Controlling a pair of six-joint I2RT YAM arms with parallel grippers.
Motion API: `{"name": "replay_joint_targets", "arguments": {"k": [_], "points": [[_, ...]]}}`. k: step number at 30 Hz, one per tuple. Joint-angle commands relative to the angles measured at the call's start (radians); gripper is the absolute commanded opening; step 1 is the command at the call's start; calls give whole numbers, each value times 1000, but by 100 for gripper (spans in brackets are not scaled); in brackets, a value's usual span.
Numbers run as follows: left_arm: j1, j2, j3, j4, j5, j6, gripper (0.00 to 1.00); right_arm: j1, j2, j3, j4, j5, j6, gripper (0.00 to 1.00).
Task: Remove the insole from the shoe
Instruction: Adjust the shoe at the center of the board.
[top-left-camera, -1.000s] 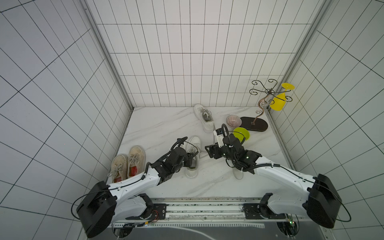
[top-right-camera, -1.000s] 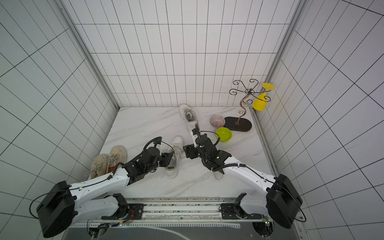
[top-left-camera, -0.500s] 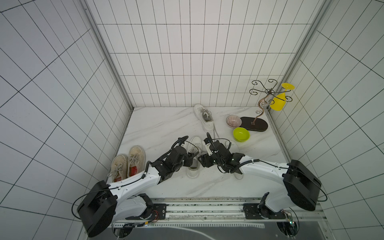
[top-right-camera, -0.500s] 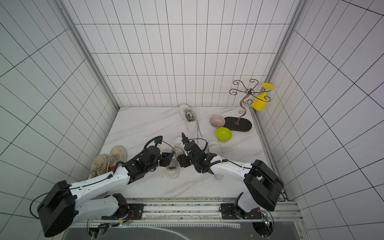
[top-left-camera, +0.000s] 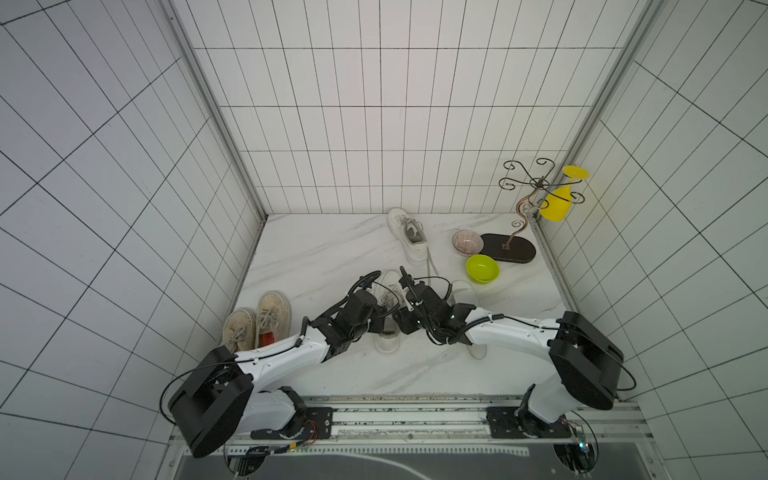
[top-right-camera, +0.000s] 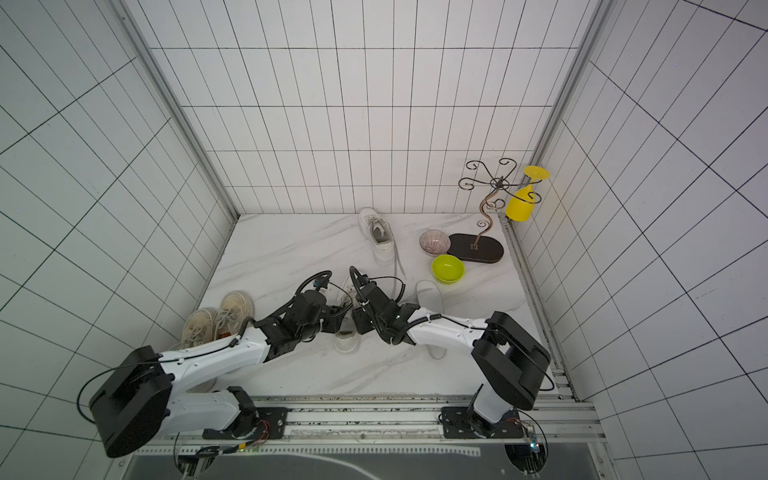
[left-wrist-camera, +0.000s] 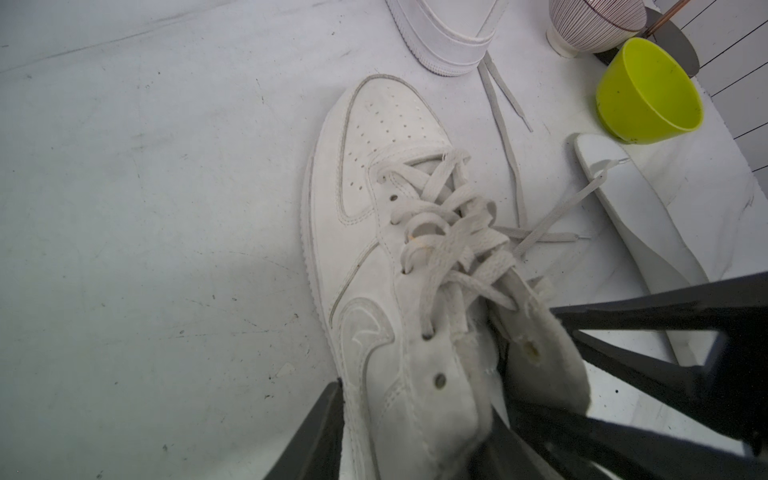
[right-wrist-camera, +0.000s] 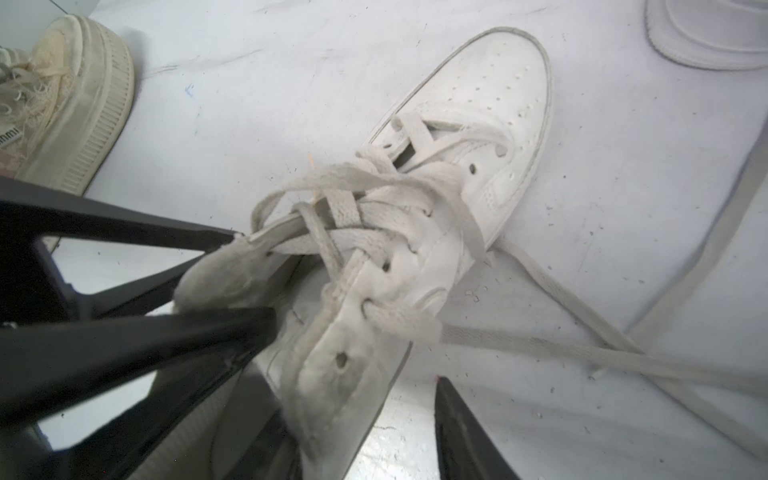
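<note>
Left wrist view: the white shoe (left-wrist-camera: 374, 257) lies on the counter (left-wrist-camera: 145, 208) with its laces loose. The right gripper (left-wrist-camera: 536, 361) now stands at the collar, 1 finger on either face of a side wall.

1 second ago that arm was clear of the shoe, over toward the green bowl (top-left-camera: 482, 269). It has since swung across, and its jaws have narrowed. They do not pinch the wall yet, as the right wrist view shows a sliver of counter beside the outer finger.

The left gripper (right-wrist-camera: 249, 282) has not shifted. It is closing on the opposite collar wall, which sits between its 2 fingers.

In both top views the shoe is at lower centre of the frame, between the 2 wrists. Its insole is not visible because the opening is dark and crowded, so it is judged to be still inside. A loose insole (top-left-camera: 463, 289) lies just right of the shoe.

Assessment: both walls are being taken to spread the mouth. Extraction has not begun.
</note>
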Motion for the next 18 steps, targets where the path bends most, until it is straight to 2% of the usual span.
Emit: {"name": "replay_joint_targets", "arguments": {"k": [1,4,7,9,11,14,18], "points": [[14,13,24,18,-12,6,43,-2,3,89,-64,124,6,43],[39,22,21,11,-23,-2,32,-2,-10,82,-86,175,12,28],[60,28,0,36,-25,-25,25,-13,-36,51,-83,193,13,19],[60,30,-15,50,-30,-41,22,-37,-53,25,-76,159,21,14],[60,22,-23,36,-56,-60,15,-98,-71,-14,-63,74,59,9],[67,-28,-66,22,-115,-85,11,-191,-105,-89,-46,25,95,5],[82,-92,-114,30,-101,-85,3,-204,-119,-105,-73,48,71,5]]}}
